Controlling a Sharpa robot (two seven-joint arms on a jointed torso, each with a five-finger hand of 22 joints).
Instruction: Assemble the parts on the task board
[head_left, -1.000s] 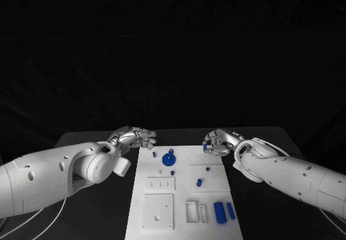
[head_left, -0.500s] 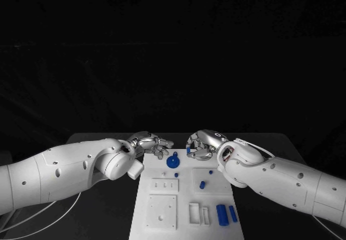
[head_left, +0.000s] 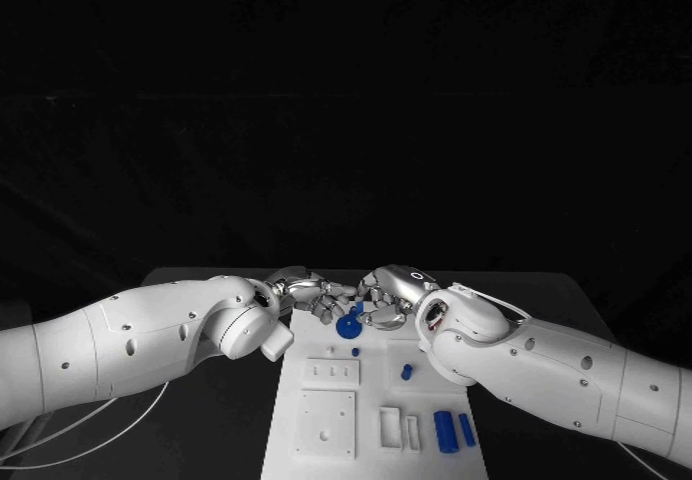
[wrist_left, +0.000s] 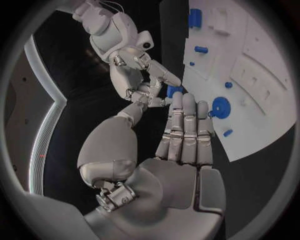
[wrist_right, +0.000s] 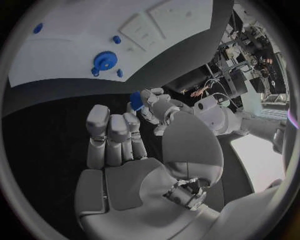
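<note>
Above the task board (head_left: 325, 440) at twelve o'clock, we see our right hand (head_left: 387, 297) pinching a small blue part (head_left: 356, 309) toward our empty, spread left hand (head_left: 310, 292); the blue gear (head_left: 348, 326) is seated, pegs (head_left: 446, 431) at five o'clock still loose.

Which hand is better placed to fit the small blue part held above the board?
Right, probably. The right hand pinches the small blue part just beyond the blue gear on the task board; the left hand has its fingers straight beside it, gripping nothing.
</note>
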